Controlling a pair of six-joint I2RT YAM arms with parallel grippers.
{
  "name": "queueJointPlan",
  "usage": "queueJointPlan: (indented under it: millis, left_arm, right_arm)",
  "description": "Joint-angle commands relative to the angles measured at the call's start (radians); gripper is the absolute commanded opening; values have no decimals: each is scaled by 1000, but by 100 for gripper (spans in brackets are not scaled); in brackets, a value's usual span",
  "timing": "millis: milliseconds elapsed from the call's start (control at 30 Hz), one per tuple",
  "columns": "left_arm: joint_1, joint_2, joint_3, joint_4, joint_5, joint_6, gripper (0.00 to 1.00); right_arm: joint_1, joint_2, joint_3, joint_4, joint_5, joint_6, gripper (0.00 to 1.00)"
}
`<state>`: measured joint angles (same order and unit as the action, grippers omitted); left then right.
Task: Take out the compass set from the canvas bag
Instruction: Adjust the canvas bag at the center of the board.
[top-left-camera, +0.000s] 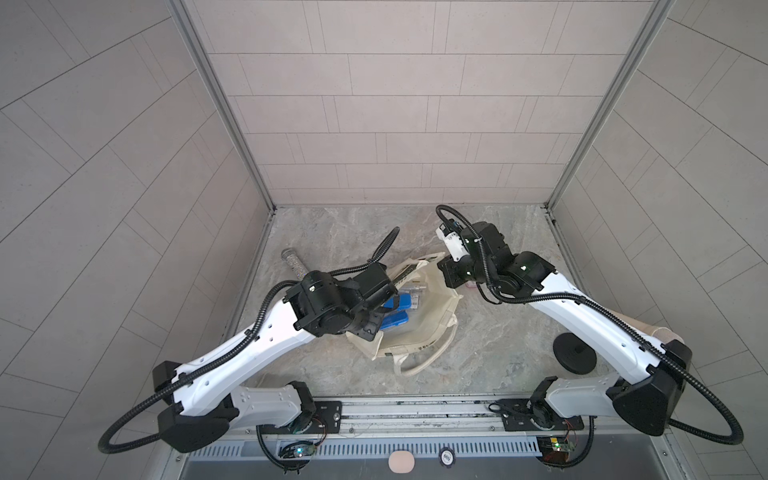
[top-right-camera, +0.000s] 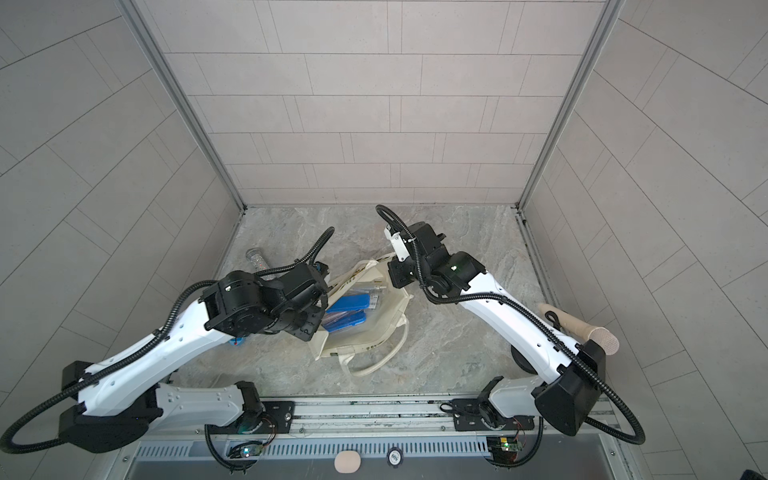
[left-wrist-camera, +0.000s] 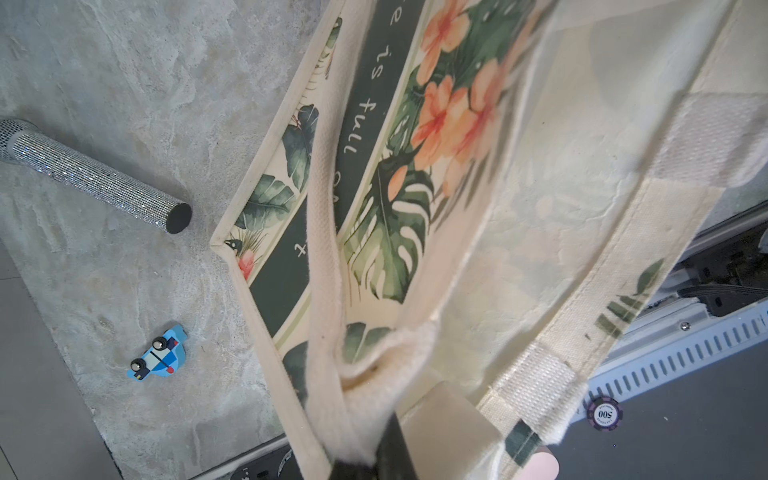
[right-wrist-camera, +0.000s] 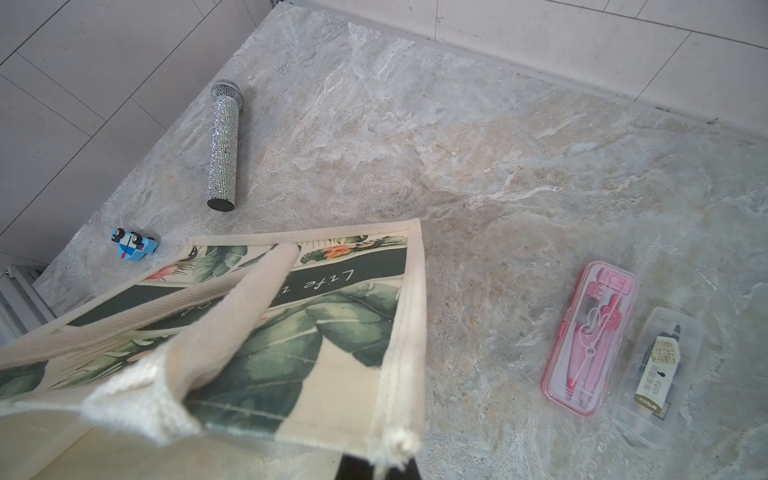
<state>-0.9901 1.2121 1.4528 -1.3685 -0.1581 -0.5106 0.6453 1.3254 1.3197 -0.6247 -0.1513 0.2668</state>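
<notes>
Currently, left gripper and right gripper are each clamped on opposite rim sections of the canvas bag, its mouth spread open on the table; the blue compass set lies inside.

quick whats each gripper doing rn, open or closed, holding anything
left gripper: closed, pinching the canvas bag at its rim by a handle
right gripper: closed, pinching a frayed corner of the canvas bag's rim
</notes>
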Motion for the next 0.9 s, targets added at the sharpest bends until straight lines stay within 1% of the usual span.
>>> queueJointPlan:
  millis: [0,167,367,467,533,600,700,800,867]
  left_arm:
    - [46,14,52,-1,-73,51,0]
    - [200,96,167,17,-63,183,0]
    - [345,219,343,42,-82,309,0]
    - [403,276,431,40,-77,340,0]
    - [424,303,473,44,-76,348,0]
    - [427,315,489,56,-83,349,0]
    - [427,289,441,101,-67,333,0]
    - [426,201,263,195,-13,312,0]
    - [426,128,128,260,7,288,0]
  right_arm:
    - [1,-39,16,108,0,-3,0]
    - [1,6,57,149,-10,-24,0]
    - [1,95,149,203,-26,-55,0]
    - [1,160,207,222,-47,-76,0]
    - [-1,206,257,207,-55,-88,0]
    - [-2,245,302,169,-63,-101,0]
    - [-10,278,306,136,-85,-105,0]
    - [-12,258,209,133,-85,-127,0]
    - [-13,219,106,152,-71,-141,0]
